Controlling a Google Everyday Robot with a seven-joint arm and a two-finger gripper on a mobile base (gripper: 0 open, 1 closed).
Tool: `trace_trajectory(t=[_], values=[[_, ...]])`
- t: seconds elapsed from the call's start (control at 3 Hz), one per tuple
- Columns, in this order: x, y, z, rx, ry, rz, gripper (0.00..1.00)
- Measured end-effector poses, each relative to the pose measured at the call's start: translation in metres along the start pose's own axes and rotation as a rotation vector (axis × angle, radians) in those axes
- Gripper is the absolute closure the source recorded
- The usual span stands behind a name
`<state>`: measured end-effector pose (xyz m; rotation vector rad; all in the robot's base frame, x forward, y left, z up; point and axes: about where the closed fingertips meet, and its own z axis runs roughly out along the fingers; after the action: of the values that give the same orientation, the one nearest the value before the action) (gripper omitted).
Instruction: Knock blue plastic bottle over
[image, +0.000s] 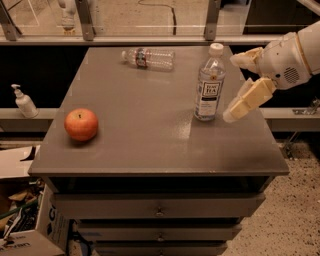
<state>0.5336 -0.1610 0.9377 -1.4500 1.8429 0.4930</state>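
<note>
Blue plastic bottle (210, 90) stands upright on the grey surface (150, 145), just beside the pincer (229, 88), whose two fingers are spread wide. I cannot tell whether the lower fingertip touches it. Well beyond it from the pincer sits an apple (81, 124), and a clear ribbed bottle (149, 58) lies flat.

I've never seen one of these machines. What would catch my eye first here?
First, the cream-coloured pincer reaching in from the right, fingers spread, just beside the upright blue plastic bottle near the right edge of the grey table. After that, the red apple on the table's left side and a clear bottle lying flat at the back.
</note>
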Motion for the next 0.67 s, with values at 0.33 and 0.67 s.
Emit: trace_trajectory(t=[0.33, 0.67], values=[[-0.02, 0.016, 0.024, -0.051, -0.075, 0.003, 0.0], [-0.051, 0.048, 0.049, -0.123, -0.137, -0.008, 0.0]])
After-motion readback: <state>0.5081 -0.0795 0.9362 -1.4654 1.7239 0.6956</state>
